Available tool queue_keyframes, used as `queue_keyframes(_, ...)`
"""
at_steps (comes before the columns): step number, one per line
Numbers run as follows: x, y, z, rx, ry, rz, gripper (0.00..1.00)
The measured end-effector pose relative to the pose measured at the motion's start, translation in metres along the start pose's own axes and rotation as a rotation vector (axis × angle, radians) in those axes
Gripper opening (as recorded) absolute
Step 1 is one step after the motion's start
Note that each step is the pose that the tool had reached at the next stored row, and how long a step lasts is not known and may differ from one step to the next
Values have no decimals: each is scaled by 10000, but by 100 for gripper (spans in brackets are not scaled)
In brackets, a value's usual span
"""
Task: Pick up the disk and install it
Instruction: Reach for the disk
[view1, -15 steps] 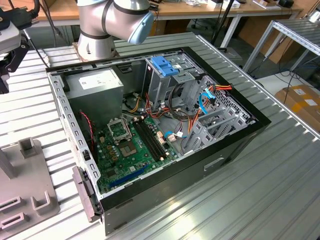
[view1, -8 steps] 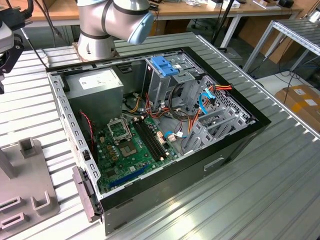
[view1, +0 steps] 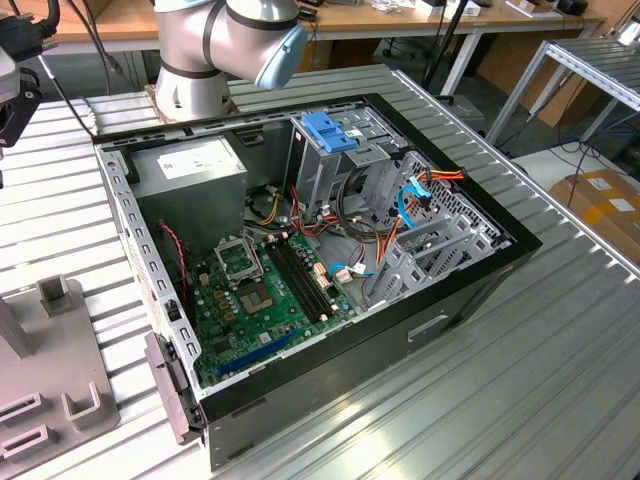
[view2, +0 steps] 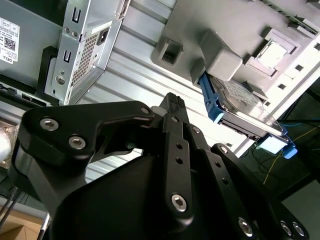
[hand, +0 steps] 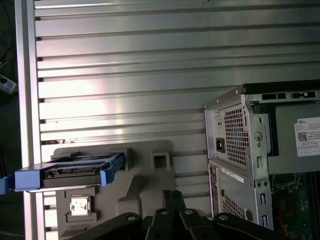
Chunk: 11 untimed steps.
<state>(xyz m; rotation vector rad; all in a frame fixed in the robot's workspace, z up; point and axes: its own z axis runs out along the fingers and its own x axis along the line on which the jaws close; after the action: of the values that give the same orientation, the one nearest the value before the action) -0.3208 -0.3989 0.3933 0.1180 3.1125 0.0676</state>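
1. Hand (view2: 173, 102): black linkage in the fore of both wrist views. It's together. It isn't touching the disk.
2. Disk (hand: 70, 172): sits in a grey holder (hand: 150, 172) on the ribbed worktop (hand: 150, 65), outside the case (view1: 330, 360). Blue rails (hand: 60, 178) run along its edges, and one end juts past the holder. A small square chip (hand: 80, 206) lies in a pocket just beside it.
3. Exterior view: the holder is at approx 8 o'clock from the case. Inside the case, the PSU (view1: 190, 165) is at 11 o'clock and the cage (view1: 320, 165) w/ blue bracket (view1: 330, 130) at 12. Loose cables (view1: 420, 195) are at 2 to 3 and the board (view1: 260, 290) at 7.
4. Stage, by my read: pick-up not yet done and the approach is under way.
5. Risk: a grip landing on the plastic rails instead of the metal body. The rails would prob flex and the disk could twist or slip.
6. Risk: lifting at an angle. The disk may bind in the holder slot and drag the holder, or knock the chip.
7. Risk: an off-centre grip on the jutting end would let the disk tip.
8. Risk at the case: the cables crowd the bays and could snag or block the disk. Skewed rails would jam at the bay mouth, and a low carry could hit the case wall or PSU corner.
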Motion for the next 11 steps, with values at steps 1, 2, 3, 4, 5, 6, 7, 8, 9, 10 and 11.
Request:
queue_keyframes(1, 8, -1, 0, 0, 0, 0, 11)
queue_keyframes(2, 11, -1, 0, 0, 0, 0, 11)
queue_keyframes(3, 17, -1, 0, 0, 0, 0, 11)
queue_keyframes(4, 20, -2, -1, 0, 1, 0, 11)
queue_keyframes(5, 23, -2, 0, 0, 0, 0, 11)
queue_keyframes(6, 28, -2, 0, -1, 0, 0, 11)
queue_keyframes(7, 32, -2, -1, 0, 0, 0, 11)
queue_keyframes(8, 41, -3, 0, -1, -1, 0, 11)
queue_keyframes(9, 52, -4, -1, 0, 0, 0, 11)
queue_keyframes(10, 73, -6, -1, 0, 0, 0, 11)
queue_keyframes(11, 81, -7, -2, -1, 0, -1, 11)
